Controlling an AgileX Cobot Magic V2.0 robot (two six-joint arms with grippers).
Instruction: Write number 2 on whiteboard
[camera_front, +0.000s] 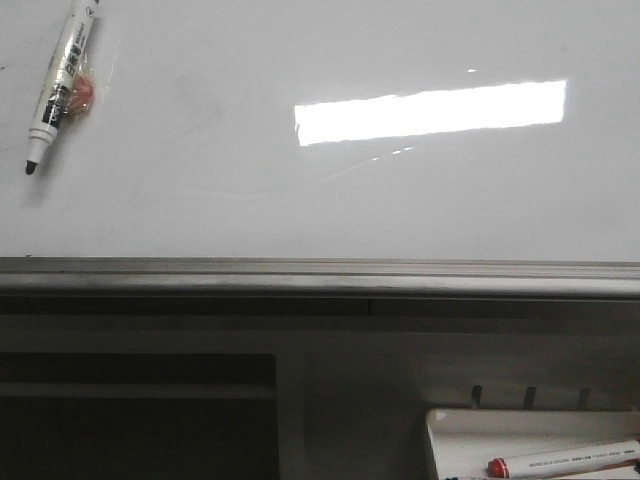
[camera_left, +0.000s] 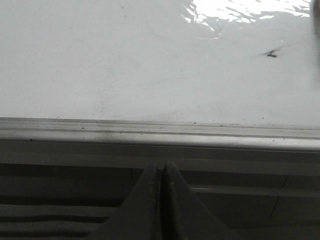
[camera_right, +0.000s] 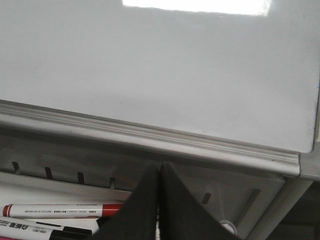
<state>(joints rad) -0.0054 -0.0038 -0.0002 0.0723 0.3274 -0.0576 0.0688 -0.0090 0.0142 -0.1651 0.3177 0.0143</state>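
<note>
The whiteboard (camera_front: 300, 200) fills the upper part of the front view, glossy white with a bright rectangular reflection. The number 2 is out of view. An uncapped black marker (camera_front: 60, 85) lies against the board at the top left, tip pointing down, with a small red piece (camera_front: 82, 95) beside it. Neither gripper appears in the front view. My left gripper (camera_left: 161, 166) is shut and empty below the board's grey rail (camera_left: 150, 131). My right gripper (camera_right: 159, 167) is also shut and empty, below the rail (camera_right: 150, 135) and above a red-capped marker (camera_right: 60, 210).
A small white tray (camera_front: 440, 435) at the lower right holds the red-capped marker (camera_front: 565, 460); a black marker (camera_right: 40, 231) lies next to it. A short dark mark (camera_left: 271, 53) shows on the board. A dark recess (camera_front: 130, 420) sits under the rail at the left.
</note>
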